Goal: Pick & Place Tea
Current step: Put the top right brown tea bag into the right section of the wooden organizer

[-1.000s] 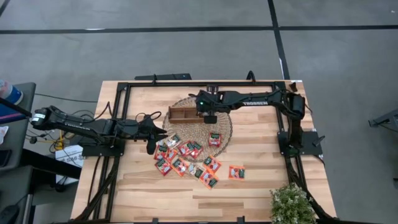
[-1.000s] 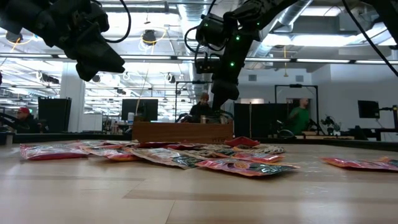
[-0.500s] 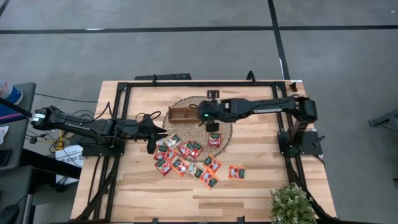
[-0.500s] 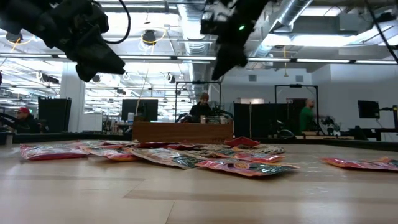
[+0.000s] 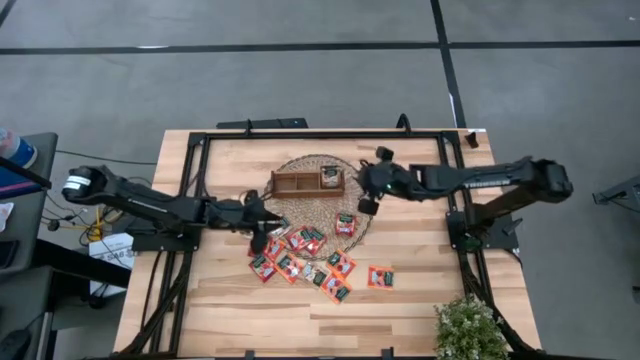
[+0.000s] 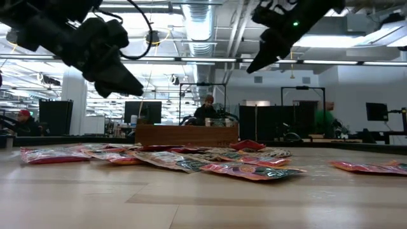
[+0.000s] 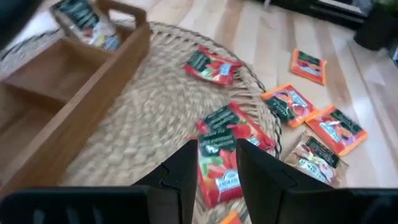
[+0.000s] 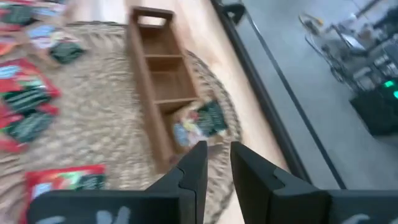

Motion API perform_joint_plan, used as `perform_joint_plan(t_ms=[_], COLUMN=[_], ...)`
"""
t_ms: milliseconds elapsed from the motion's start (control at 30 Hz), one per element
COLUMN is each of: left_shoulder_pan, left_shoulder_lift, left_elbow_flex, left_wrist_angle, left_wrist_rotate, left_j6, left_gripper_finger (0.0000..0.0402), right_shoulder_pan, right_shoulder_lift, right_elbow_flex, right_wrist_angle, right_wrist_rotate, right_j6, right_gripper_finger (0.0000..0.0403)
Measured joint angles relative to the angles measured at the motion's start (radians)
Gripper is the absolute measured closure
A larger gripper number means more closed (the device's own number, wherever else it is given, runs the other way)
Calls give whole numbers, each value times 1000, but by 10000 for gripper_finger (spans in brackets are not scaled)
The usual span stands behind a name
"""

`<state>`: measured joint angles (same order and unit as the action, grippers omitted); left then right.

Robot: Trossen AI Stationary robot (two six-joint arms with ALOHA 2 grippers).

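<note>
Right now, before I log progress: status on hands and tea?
Left hand open, above a sachet on the mat. Right hand open, empty, off the tray. One sachet in tray; rest loose. Nothing blocking.

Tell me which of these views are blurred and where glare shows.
Left wrist view: the wooden tray and woven mat smear with motion, while the sachets farther off are sharper. Right wrist view: soft throughout; the sachet in the tray is streaked. Low view: bright ceiling lights glare, leaving both arms as dark silhouettes. High view: evenly lit and sharp.
</note>
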<state>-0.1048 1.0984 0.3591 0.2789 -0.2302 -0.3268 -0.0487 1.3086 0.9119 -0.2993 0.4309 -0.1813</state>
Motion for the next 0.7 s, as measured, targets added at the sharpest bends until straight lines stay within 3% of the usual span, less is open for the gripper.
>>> perform_joint_plan(t_ms=[167,333,433,567,700], left_shoulder_pan=[1,30,45,81,145], left_shoulder_lift=[69,81,81,80,80], left_elbow_flex=[39,118,163,204,205], left_wrist_angle=[-44,-341,-442,-484,-497], left_wrist_rotate=[-53,-32,5,137,144], left_j6=[-28,-112,-110,-48,-7], left_gripper_finger=[300,300,300,300,300], right_shoulder_pan=[78,77,61,61,61], right_shoulder_lift=[-16,-13,-13,-13,-13], right_elbow_flex=[-54,-82,-84,-84,-84], right_wrist_angle=[58,62,64,90,110], right_wrist_rotate=[55,159,150,147,145], right_j6=[-35,-69,-46,-46,-44], right_gripper_finger=[339,339,339,339,339])
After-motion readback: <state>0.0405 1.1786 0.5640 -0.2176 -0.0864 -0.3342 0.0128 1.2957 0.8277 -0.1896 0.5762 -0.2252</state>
